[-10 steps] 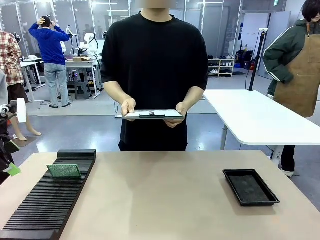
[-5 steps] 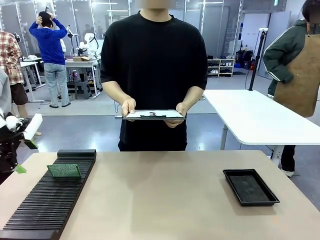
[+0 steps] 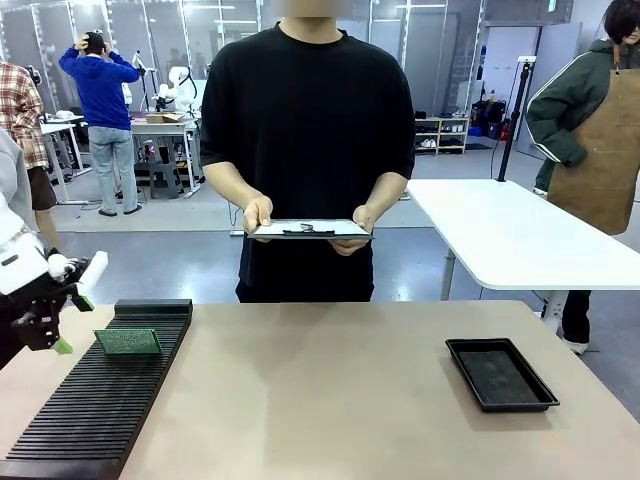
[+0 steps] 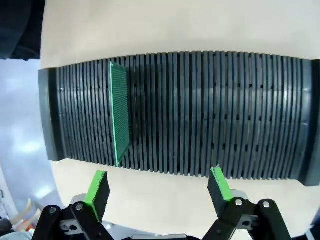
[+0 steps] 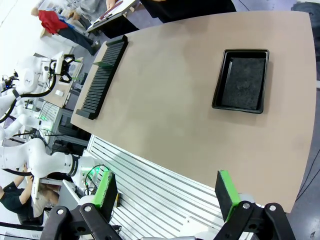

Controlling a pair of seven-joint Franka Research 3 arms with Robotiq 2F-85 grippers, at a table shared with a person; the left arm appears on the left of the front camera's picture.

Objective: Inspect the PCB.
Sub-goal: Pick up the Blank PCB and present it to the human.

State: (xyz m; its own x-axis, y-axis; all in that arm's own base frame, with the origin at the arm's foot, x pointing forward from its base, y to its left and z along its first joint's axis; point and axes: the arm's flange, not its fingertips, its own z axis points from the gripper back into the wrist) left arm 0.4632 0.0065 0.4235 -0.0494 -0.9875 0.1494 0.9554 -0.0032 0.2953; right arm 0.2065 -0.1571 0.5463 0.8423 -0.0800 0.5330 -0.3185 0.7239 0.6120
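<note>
- Left wrist view: the left gripper has its fingers spread wide with nothing between them, above the long edge of the slotted black rack.
- The PCB stands on edge in a slot at 11 o'clock, clear of both pads, with open slots either side.
- It is thin and green, with a finely speckled face; its markings are too small to make out.
- Right wrist view: the right gripper is also spread wide and holds nothing, high over the table's edge, with the black tray at 1 o'clock, well apart.
- Front view: the left arm is cut off at 9 o'clock.
</note>
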